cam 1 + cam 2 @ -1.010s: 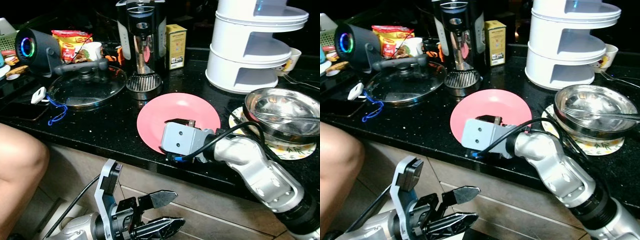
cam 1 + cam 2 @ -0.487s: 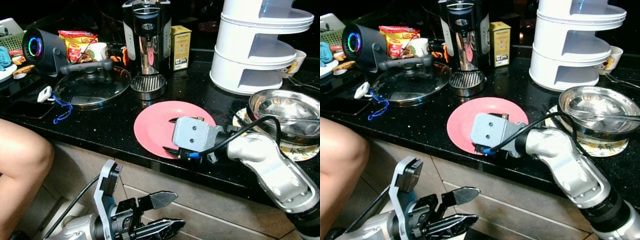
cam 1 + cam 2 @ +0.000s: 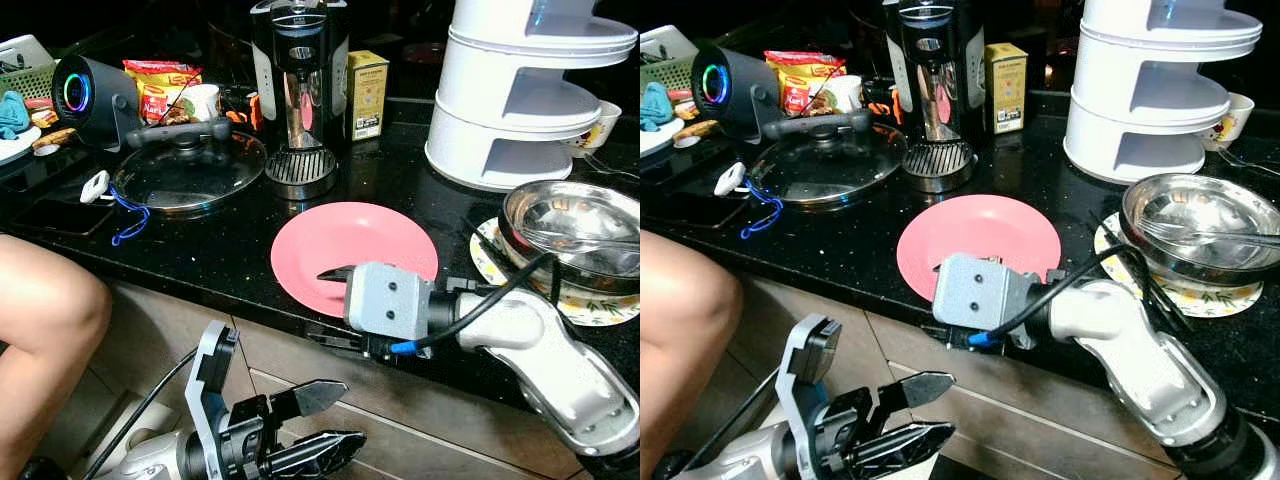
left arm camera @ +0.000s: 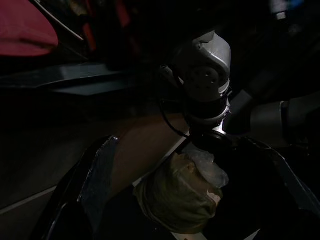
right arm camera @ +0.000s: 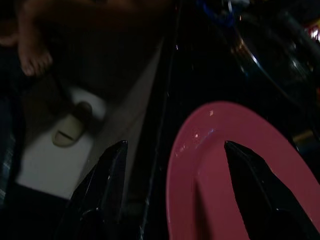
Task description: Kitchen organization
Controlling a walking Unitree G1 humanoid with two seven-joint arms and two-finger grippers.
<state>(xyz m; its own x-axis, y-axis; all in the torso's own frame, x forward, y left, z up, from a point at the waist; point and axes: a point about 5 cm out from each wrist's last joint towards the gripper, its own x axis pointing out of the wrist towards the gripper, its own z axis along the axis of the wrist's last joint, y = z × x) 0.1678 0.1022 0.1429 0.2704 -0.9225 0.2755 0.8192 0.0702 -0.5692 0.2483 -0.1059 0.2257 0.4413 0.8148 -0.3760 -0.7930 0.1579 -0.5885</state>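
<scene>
Black counter, pink plate near edge, right tool spread apparently astride its rim, left tool parted below.

A glossy black speckled stone countertop carries a round pink plate near its front edge, a glass pot lid with a black handle, a black-and-chrome coffee machine, a white tiered plastic rack, and a steel bowl on a floral saucer.

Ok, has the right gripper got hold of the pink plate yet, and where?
Not yet. The right gripper is open, its fingers straddling the near rim of the pink plate, one over it, one off the counter edge. The left gripper holds nothing.
</scene>
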